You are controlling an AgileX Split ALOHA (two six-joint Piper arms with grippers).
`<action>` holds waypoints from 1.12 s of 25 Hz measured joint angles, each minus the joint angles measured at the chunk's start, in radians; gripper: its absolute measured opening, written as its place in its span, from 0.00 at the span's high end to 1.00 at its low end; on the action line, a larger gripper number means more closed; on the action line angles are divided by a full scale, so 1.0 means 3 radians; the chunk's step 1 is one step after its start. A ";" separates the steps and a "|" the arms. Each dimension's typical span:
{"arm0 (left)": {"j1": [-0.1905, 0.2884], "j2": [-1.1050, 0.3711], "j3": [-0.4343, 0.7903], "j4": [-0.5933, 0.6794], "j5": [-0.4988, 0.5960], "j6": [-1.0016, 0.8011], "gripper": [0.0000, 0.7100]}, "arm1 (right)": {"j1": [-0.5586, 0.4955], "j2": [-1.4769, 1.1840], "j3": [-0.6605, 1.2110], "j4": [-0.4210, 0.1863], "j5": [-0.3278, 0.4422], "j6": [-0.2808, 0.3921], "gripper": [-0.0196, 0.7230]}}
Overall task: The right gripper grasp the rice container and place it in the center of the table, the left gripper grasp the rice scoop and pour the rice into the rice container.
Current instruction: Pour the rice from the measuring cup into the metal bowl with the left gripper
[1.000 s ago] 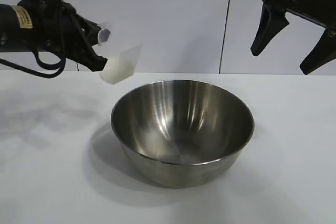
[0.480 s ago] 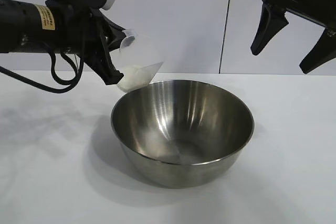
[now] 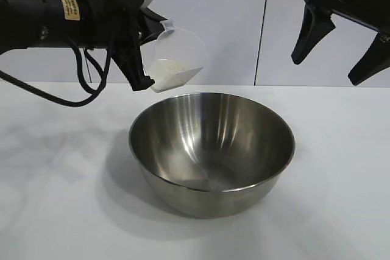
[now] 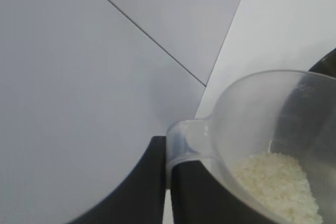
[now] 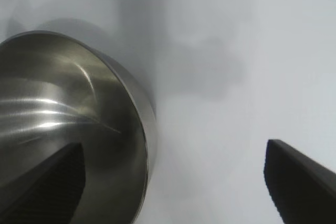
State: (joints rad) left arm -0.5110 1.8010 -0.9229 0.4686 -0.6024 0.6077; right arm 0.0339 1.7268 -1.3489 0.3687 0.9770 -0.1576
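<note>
I take the rice container [image 3: 212,150] as my landmark: it sits upright on the table [image 3: 55,199], its inside bare as far as I can see. High above and to the right of the rice container hangs my right gripper [image 3: 339,59], jaws spread wide with nothing between them (from its wrist camera one finger hangs over the bowl's rim, the other over bare tabletop). Above the rice container's back left rim is my left gripper [image 3: 141,59], jaws clamped on the handle of the rice scoop [image 3: 177,59]. The scoop is tilted, its mouth turned toward the bowl, clear of the rim. The rice [image 4: 278,184] lies heaped in the scoop's lower corner.
</note>
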 joint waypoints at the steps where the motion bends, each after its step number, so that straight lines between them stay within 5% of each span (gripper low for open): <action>1: -0.0039 0.0000 0.0000 0.0025 0.0005 0.0091 0.99 | 0.0000 0.0000 0.0000 -0.0007 -0.0003 0.0000 0.11; 7: -0.0177 0.0000 0.0000 0.0068 0.0016 0.0693 0.99 | 0.0000 0.0000 0.0000 -0.0012 -0.0006 0.0000 0.11; 28: -0.0177 0.0000 -0.0010 0.0758 0.0244 0.1982 0.99 | 0.0000 0.0000 0.0000 -0.0020 0.0000 -0.0002 0.11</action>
State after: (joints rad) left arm -0.5642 1.8010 -0.9260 0.6958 -0.5292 1.2023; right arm 0.0339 1.7268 -1.3489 0.3627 0.9769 -0.1580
